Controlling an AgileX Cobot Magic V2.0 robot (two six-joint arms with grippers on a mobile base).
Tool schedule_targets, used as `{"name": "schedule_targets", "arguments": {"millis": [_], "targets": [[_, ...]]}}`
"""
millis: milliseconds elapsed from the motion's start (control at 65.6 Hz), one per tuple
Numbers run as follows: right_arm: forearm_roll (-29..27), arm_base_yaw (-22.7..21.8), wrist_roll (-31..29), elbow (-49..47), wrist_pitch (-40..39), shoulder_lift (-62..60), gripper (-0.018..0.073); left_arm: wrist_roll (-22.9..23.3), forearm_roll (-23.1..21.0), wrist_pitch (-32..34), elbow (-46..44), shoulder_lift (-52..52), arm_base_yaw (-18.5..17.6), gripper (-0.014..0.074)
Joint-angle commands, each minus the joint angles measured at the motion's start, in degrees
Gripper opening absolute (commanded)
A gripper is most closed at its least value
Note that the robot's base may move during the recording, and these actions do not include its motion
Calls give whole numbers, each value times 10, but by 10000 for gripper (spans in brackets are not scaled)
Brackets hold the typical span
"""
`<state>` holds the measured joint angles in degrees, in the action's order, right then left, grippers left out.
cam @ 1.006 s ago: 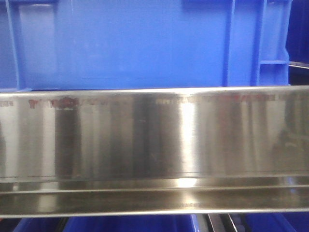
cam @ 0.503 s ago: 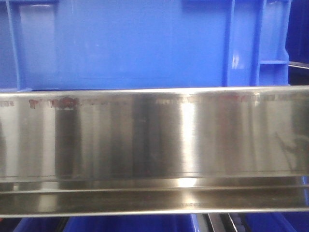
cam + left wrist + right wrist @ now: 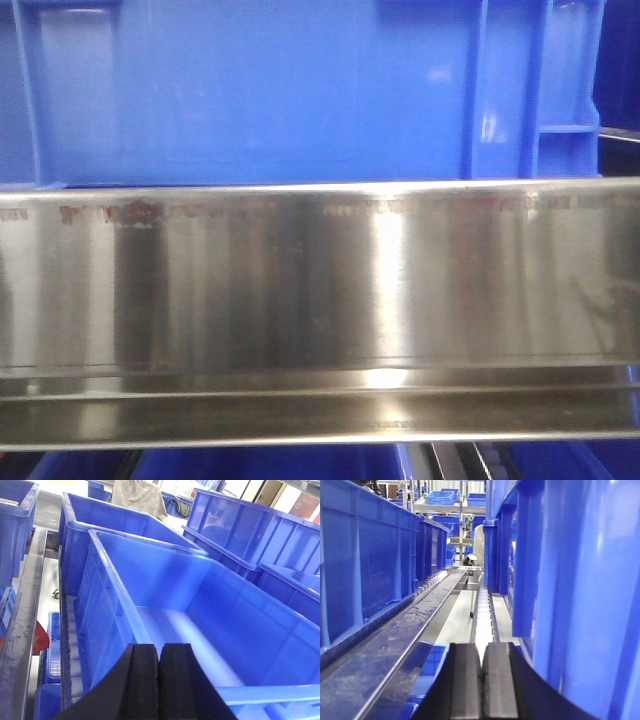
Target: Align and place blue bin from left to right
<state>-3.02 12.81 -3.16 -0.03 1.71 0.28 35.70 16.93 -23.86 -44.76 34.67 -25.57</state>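
Left end effector [image 3: 157, 680] and right end effector [image 3: 482, 685] both closed, empty; nudging the blue bin [image 3: 200, 615] could skew it against the neighbouring bin [image 3: 260, 535].

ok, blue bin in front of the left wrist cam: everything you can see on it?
The blue bin is an open-topped rectangular crate of glossy medium-blue plastic. It has a thick rolled rim, smooth walls and vertical ribs on the outer side. The inside looks empty and catches glare. It sits upright and level, closely flanked by similar bins. The left gripper is shut at its near rim; contact can't be confirmed.
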Motion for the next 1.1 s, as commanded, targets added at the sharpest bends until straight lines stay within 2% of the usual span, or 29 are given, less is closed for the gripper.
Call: {"name": "schedule_targets", "arguments": {"millis": [0, 427, 549, 610, 686, 701, 747, 778, 854, 945, 1006, 1082], "targets": [[-2, -4, -4, 0, -7, -3, -166, -1, -2, 12, 0, -4, -3, -111], [-2, -4, -4, 0, -7, -3, -166, -1, -2, 13, 0, -4, -3, -111], [-2, -4, -4, 0, -7, -3, -166, -6, 75, 29, 0, -13, -3, -111], [-2, -4, -4, 0, -7, -3, -166, -48, 72, 40, 6, -26, 5, -111], [-2, -4, -4, 0, -7, -3, -166, -149, 19, 54, 23, -50, 37, -111], [-2, -4, -4, 0, -7, -3, -166, -187, -6, 59, 28, -55, 45, -111], [-2, -4, -4, 0, -7, -3, -166, -247, -51, 83, 49, -70, 73, -111], [-2, -4, -4, 0, -7, -3, -166, -306, -97, 106, 65, -79, 94, -111], [-2, -4, -4, 0, -7, -3, -166, -391, -184, 173, 111, -103, 146, -111], [-2, -4, -4, 0, -7, -3, -166, -402, -233, 202, 160, -136, 203, -111], [-2, -4, -4, 0, -7, -3, -166, -402, -235, 202, 193, -160, 236, -111], [-2, -4, -4, 0, -7, -3, -166, -402, -234, 201, 230, -192, 259, -111]]}}
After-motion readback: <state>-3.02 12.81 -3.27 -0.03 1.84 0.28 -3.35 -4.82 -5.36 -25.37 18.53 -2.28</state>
